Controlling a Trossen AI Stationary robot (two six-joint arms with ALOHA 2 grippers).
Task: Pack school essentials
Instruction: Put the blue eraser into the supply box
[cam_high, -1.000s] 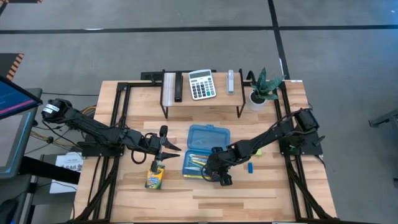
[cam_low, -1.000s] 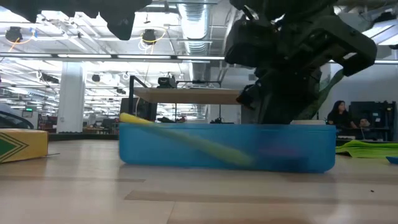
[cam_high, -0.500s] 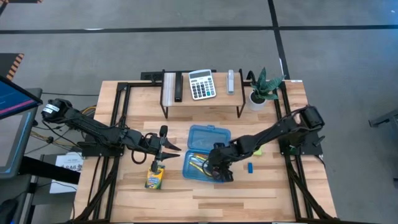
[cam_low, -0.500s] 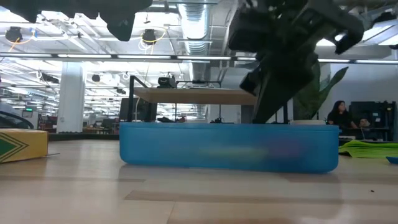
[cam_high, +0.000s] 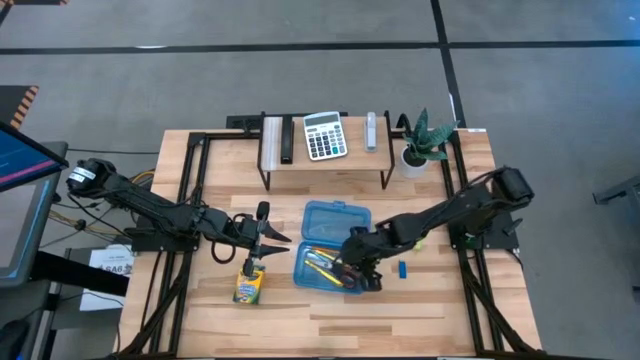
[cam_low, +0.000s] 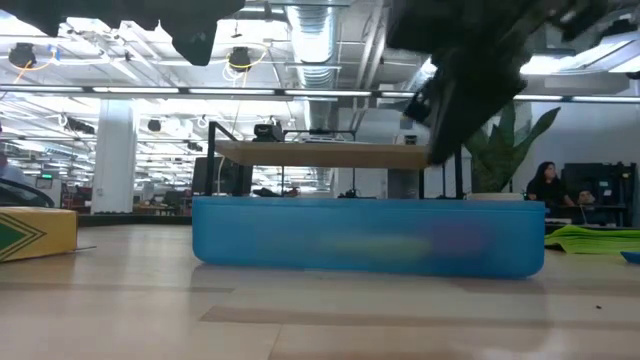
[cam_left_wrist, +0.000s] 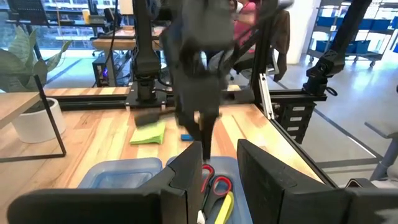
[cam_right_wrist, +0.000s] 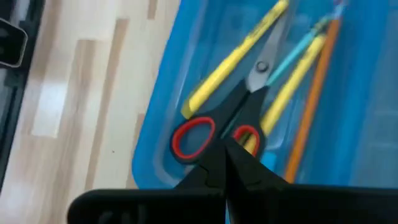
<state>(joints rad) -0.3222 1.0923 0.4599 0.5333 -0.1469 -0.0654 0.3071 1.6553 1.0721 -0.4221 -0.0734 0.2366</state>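
Hovering over the open translucent blue plastic pencil case (cam_high: 322, 262) at mid-table: right gripper (cam_high: 366, 283), fingers pinched together on nothing, tips just above the red-handled scissors (cam_right_wrist: 214, 127). Lying flat inside the case, those scissors, beside yellow and orange pencils (cam_right_wrist: 292, 84). Resting on the wood just outside the case's right side, a tiny blue piece (cam_high: 402, 269), and a little farther off a lime-green sticky-note pad (cam_left_wrist: 149, 132). Waiting left of the case, left gripper (cam_high: 262, 237), fingers a little apart, gripping nothing. Sitting below it on the tabletop, a small yellow-green crayon box (cam_high: 249, 286), well outside the case.
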